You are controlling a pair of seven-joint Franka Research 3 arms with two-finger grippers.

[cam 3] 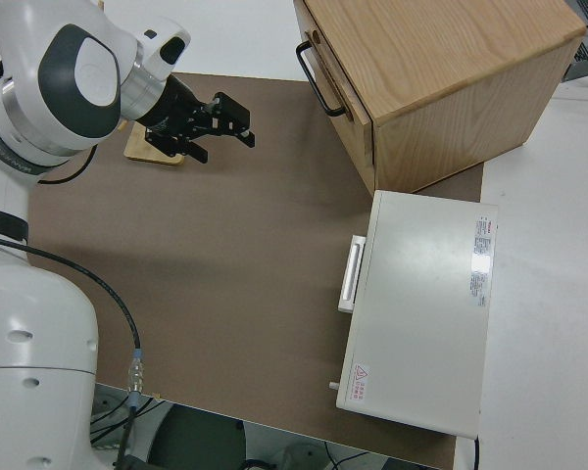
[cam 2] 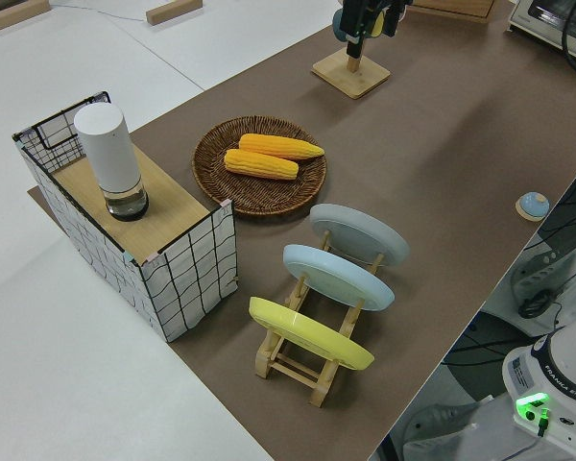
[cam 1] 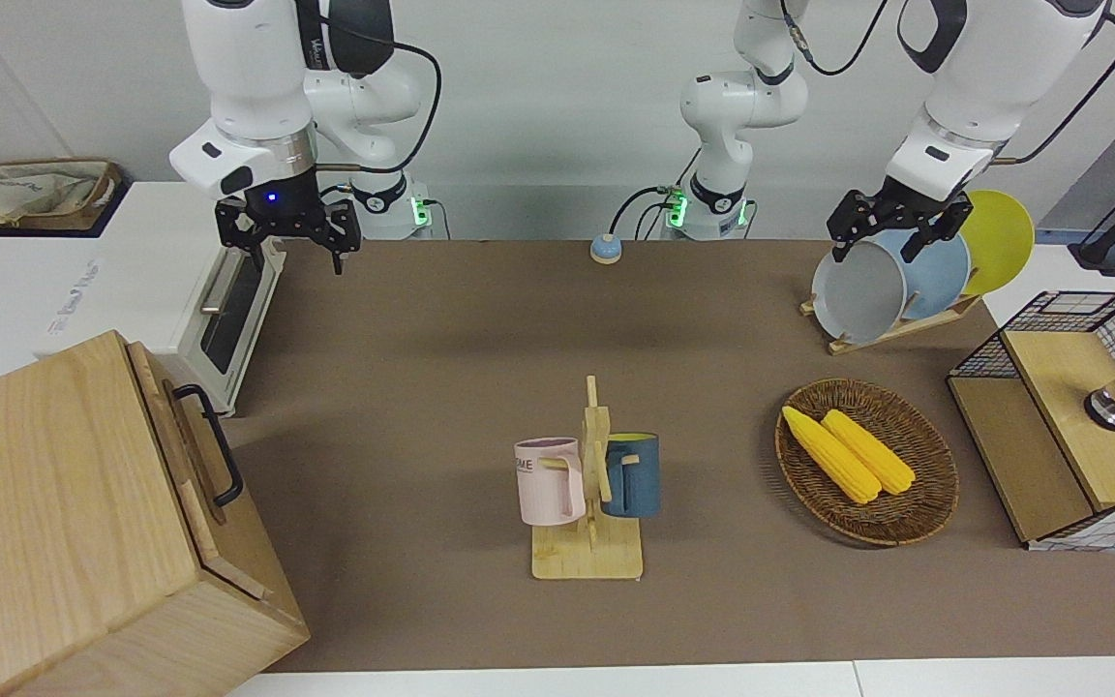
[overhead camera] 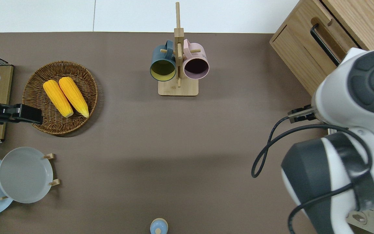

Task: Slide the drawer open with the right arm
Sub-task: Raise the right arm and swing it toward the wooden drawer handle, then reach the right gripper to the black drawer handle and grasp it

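The drawer (cam 1: 182, 438) is the top panel of the pale-wood cabinet at the right arm's end of the table. Its black bar handle (cam 1: 211, 443) faces the mat, and its front sits against the cabinet. The drawer (overhead camera: 318, 48) and its handle (cam 3: 318, 80) also show in the overhead and right side views. My right gripper (cam 1: 297, 254) hangs open and empty in the air over the mat, by the toaster oven's door, well apart from the handle. From the right side it (cam 3: 219, 125) shows black with spread fingers. The left arm is parked, its gripper (cam 1: 875, 247) open.
A white toaster oven (cam 1: 219, 300) stands beside the cabinet, nearer to the robots. A mug rack (cam 1: 591, 484) with two mugs is mid-mat. A basket of corn (cam 1: 867, 465), a plate rack (cam 1: 891, 281) and a wire-grid box (cam 1: 1070, 436) lie toward the left arm's end.
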